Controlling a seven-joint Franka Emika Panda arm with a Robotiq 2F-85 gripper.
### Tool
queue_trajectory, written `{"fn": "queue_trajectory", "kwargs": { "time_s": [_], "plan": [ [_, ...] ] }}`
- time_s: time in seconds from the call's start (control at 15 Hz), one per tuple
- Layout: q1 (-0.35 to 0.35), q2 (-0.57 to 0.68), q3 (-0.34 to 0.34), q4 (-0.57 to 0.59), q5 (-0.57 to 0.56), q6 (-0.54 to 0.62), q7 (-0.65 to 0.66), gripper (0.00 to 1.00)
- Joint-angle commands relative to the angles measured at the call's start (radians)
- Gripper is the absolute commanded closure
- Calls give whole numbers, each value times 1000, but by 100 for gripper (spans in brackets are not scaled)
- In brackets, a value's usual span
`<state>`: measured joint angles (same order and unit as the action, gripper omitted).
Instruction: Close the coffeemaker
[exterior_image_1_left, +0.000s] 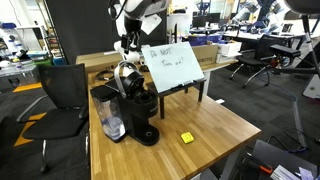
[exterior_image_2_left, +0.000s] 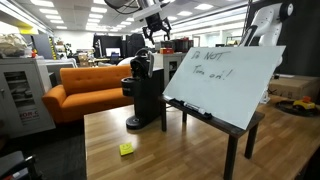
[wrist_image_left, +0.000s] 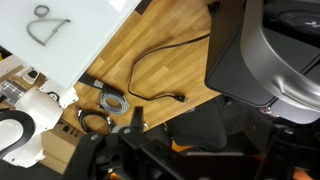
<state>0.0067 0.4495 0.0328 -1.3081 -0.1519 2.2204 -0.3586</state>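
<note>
The black coffeemaker (exterior_image_1_left: 140, 108) stands on the wooden table, with its clear water tank (exterior_image_1_left: 110, 118) on the side and its silver handle arc (exterior_image_1_left: 125, 70) raised, so the top lid looks lifted. It also shows in an exterior view (exterior_image_2_left: 146, 95). My gripper (exterior_image_1_left: 130, 42) hangs just above the handle and lid, apart from them, also seen in an exterior view (exterior_image_2_left: 152, 38). Its fingers are spread and hold nothing. In the wrist view the coffeemaker's dark top (wrist_image_left: 262, 50) fills the right side, above my dark gripper fingers (wrist_image_left: 200, 140).
A white sign board (exterior_image_1_left: 175, 68) on a black stand leans close beside the coffeemaker, and shows in an exterior view (exterior_image_2_left: 225, 78). A small yellow object (exterior_image_1_left: 186, 137) lies on the table (exterior_image_1_left: 215, 120). A black cable (wrist_image_left: 150, 85) runs over the wood. Office chairs and an orange sofa (exterior_image_2_left: 85, 85) surround the table.
</note>
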Motion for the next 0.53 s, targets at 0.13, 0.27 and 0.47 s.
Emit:
{"fn": "queue_trajectory", "kwargs": {
  "time_s": [0.13, 0.27, 0.47],
  "plan": [
    [-11, 42, 21, 30, 14, -36, -68, 0],
    [-15, 39, 28, 10, 21, -30, -90, 0],
    [-21, 26, 41, -18, 38, -33, -127, 0]
  ]
}}
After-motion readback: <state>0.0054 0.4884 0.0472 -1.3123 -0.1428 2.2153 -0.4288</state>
